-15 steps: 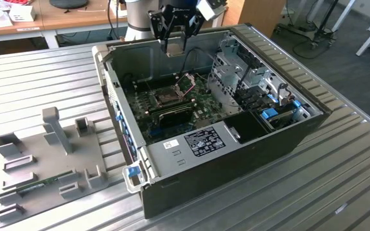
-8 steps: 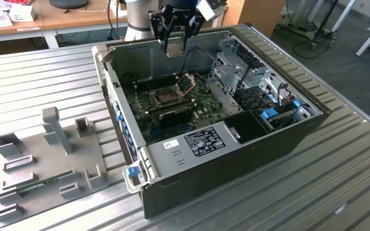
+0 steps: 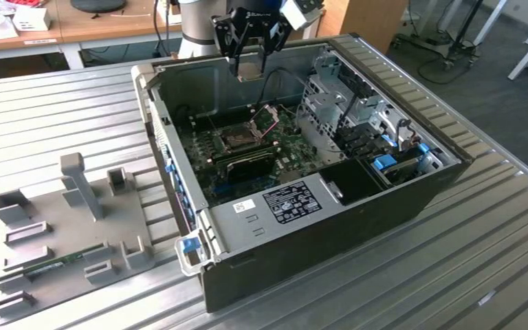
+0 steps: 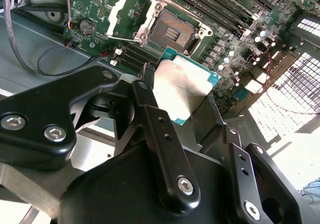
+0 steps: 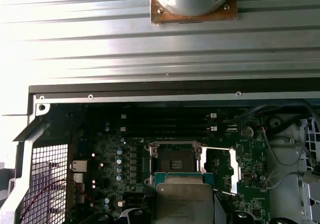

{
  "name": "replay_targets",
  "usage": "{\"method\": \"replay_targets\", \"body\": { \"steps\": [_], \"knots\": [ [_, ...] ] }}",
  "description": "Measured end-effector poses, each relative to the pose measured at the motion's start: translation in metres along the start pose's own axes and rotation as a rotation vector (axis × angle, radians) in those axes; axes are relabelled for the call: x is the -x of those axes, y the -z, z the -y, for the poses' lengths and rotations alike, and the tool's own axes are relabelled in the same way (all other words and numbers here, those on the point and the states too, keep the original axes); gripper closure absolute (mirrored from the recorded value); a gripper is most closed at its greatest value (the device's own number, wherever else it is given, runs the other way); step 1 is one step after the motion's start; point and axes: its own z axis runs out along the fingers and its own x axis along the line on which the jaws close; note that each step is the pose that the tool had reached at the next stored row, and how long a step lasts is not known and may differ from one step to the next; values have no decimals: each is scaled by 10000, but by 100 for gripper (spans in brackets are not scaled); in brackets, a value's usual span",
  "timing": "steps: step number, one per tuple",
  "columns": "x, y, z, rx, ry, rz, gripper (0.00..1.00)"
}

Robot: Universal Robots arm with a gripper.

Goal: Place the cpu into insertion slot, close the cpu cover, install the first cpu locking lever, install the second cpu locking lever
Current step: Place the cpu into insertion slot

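Landmark for every position below: the insertion slot (image 3: 236,141), set in the green circuit board (image 3: 282,155) on the floor of the open computer case (image 3: 337,234).

Gripper (image 4: 180,101) state: closed down to the width of the cpu (image 4: 182,83), with the black fingers (image 4: 150,114) bearing on two opposite edges. Nothing else in the grip.

Attitude of the cpu: held flat, dull metal top toward the wrist cameras, green border visible around the metal in both wrist views.

Location of the cpu: well above the insertion slot, fully apart from it. In the exterior view, carried at about the level of the case's upper rim, with the slot far below on the board.

Governing relation, as a judgement from the first wrist view: cpu (image 5: 184,204) above the slot (image 5: 176,163) but displaced toward the slot's side facing away from the memory slots (image 5: 165,124), overlapping that edge alone in the picture. Cannot tell how much of this offset comes from camera angle.

Long axis: none worth noting, outline near square. Edges judged roughly parallel to the slot's silver rim.

Cpu cover (image 4: 114,14): swung open on its hinge edge, beside the slot and clear of it. Dark contact field exposed and unoccupied.

Progress, as judged: cpu in hand, not yet seated; cover not yet closed.
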Motion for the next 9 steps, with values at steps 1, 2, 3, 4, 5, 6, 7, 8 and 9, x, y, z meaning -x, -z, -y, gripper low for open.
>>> {"method": "replay_targets", "body": {
  "steps": [1,2,3,4,5,6,7,8,9],
  "knots": [
    [0,0,0,-1,0,0,46],
    [0,-2,0,1,0,1,46],
    [0,-4,0,1,0,1,46],
    [0,-4,0,0,0,0,46],
    [0,-5,0,0,0,0,46],
    [0,-5,0,0,1,0,46],
    [0,-6,0,0,0,0,46],
    [0,-8,0,1,0,1,46],
    [1,-11,1,2,1,1,46]
  ]
}}
